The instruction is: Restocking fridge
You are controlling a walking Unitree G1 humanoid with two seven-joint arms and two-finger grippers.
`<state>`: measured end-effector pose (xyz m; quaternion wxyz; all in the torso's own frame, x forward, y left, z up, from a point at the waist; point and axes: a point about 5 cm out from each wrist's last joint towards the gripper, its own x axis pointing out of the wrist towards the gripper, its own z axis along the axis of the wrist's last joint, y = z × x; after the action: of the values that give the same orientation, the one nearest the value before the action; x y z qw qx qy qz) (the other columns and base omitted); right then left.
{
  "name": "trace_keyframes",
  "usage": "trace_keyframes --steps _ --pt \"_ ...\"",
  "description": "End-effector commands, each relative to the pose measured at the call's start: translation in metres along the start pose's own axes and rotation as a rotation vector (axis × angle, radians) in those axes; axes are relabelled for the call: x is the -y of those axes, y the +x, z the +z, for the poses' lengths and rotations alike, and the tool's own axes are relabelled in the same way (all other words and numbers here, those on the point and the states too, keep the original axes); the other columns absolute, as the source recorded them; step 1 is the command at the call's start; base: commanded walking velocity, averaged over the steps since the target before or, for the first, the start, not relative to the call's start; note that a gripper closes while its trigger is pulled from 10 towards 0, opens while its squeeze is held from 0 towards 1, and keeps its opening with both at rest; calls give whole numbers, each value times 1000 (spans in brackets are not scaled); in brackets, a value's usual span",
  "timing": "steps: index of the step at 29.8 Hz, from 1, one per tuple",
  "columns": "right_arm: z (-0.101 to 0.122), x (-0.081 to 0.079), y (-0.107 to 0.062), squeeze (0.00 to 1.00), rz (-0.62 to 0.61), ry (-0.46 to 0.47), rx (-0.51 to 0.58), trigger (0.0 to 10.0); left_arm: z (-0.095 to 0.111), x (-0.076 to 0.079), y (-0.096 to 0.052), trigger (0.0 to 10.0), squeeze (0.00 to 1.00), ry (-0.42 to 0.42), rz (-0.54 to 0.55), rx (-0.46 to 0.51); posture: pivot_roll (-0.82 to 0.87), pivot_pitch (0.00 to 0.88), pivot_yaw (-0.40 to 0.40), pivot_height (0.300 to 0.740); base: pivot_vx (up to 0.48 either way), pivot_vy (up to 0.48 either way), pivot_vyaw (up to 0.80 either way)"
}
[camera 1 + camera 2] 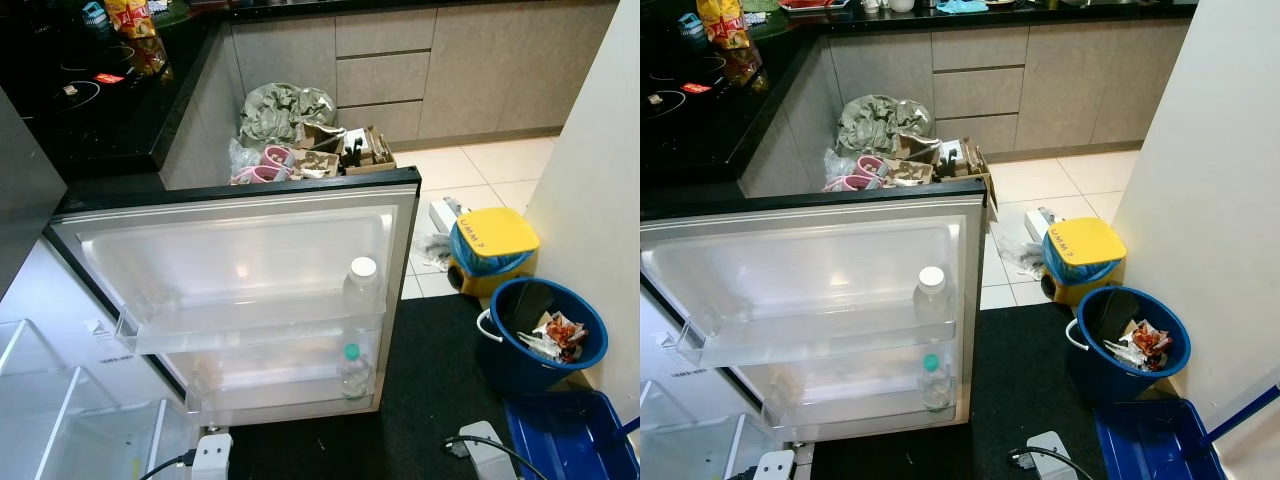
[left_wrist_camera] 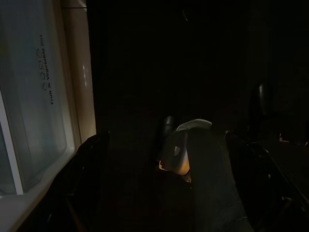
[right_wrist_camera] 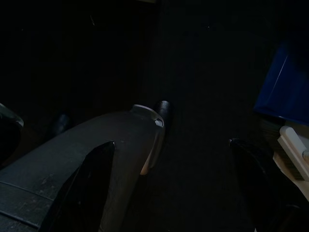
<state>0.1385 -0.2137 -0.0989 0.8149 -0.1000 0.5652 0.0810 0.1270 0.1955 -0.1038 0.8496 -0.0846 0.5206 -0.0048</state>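
Below, fridge door [image 1: 240, 250] open over black mat [image 1: 440, 380]; tiled floor [image 1: 480, 170] beyond.

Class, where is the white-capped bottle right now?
The white-capped bottle stands upright in the open fridge door's upper shelf, at its right end, above the green-capped bottle.

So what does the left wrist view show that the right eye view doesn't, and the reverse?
The left wrist view alone shows the left pincer, its black fingers spread apart, hanging over a dark floor, and a drawer front printed with small lettering. The right eye view alone shows two clear plastic bottles, a white-capped one and a green-capped one, in the shelves of the open fridge door, plus a round blue bucket. Both show pale fridge interior.
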Motion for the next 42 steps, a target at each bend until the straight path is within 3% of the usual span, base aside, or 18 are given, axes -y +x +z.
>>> trace_keyframes --steps 1,42 --pt "-2 -4 1 0 10 19 -3 10000 -4 4 1 10000 0 -18 -10 -10 -32 0 7 740 0 0 0" --pt "-3 -3 0 0 14 18 -4 10000 -7 3 0 10000 0 -15 -9 -21 -31 0 5 740 0 0 0"
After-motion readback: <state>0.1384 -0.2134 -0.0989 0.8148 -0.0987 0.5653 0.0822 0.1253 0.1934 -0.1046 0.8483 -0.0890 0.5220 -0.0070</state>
